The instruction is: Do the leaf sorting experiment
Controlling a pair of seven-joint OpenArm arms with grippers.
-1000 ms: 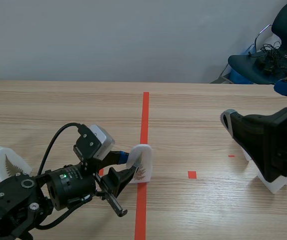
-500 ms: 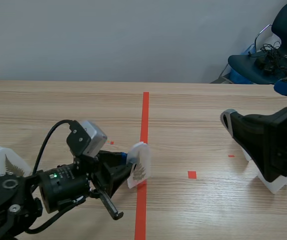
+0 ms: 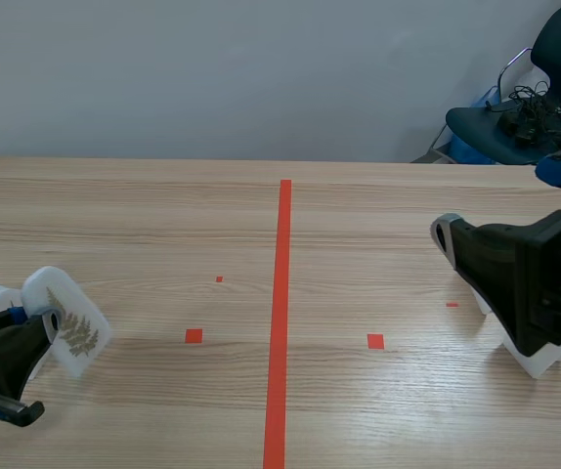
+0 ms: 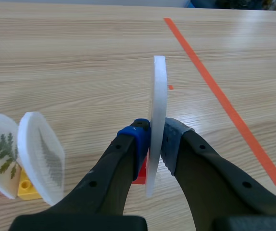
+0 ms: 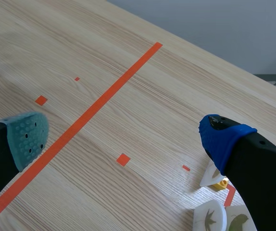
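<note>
At the scene's lower left, the left gripper (image 4: 156,140) is being clamped on a white oval plastic card printed with a fern leaf (image 3: 66,319), beside two similar leaf cards (image 4: 40,155), while the right gripper (image 5: 126,139) is being held open.

1. the left end effector (image 4: 156,139) sits low at the counter's (image 3: 378,205) near left side, with a leaf plaque (image 4: 158,91) upright, pressed between its fingers.
2. two other leaf plaques (image 4: 41,156) stand close together just beside its left finger.
3. the tape line (image 3: 281,293) runs down the counter's middle, well right of them.
4. the right end effector (image 5: 126,138) is at the counter's right side, with more plaques (image 5: 209,217) near its right finger.
5. a chair (image 3: 544,88) stands behind the counter's far right corner.
</note>
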